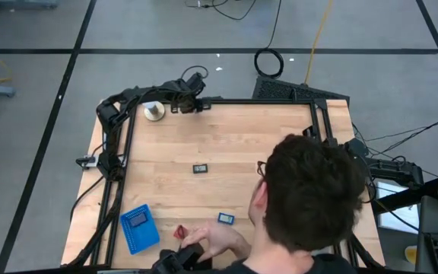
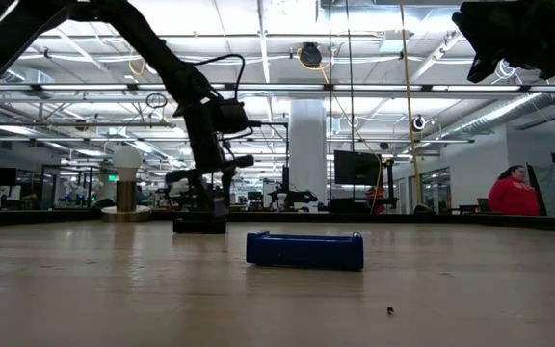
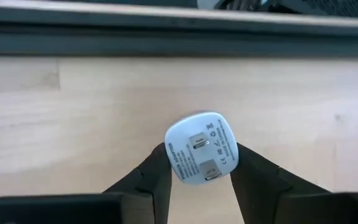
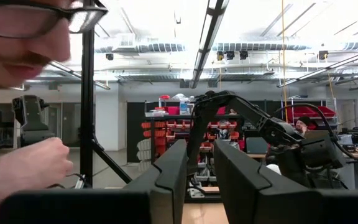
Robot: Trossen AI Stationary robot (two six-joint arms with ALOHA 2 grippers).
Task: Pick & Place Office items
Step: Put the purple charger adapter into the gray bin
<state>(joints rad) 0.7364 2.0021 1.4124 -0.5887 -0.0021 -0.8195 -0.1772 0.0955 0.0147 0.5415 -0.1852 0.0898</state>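
My left gripper (image 3: 201, 168) is at the table's far edge (image 1: 198, 104), right of the white ball on its tan base (image 1: 154, 112), and is shut on a small white power adapter (image 3: 201, 146). Its two metal prongs face the wrist camera. A black rectangular piece (image 1: 200, 168) lies flat mid-table. A small blue piece (image 1: 226, 218) and a red piece (image 1: 179, 231) lie flat near the front edge. My right gripper (image 4: 201, 171) waits part open and raised off the table's right side, touching nothing. My left gripper pinches the adapter by two opposite side faces (image 3: 171, 160) between its two fingers (image 3: 151, 180). The fingers come steeply from above, pointing down at the wood. The pronged face is turned up toward the wrist. Whether the underside is clear of the table does not show.
A person leans over the table's near right part; the head (image 1: 310, 190) hides that area and a hand (image 1: 219, 240) rests by the red piece. A blue ribbed tray (image 1: 139, 227) lies front left. Black frame rails (image 3: 179, 34) run along the far edge.
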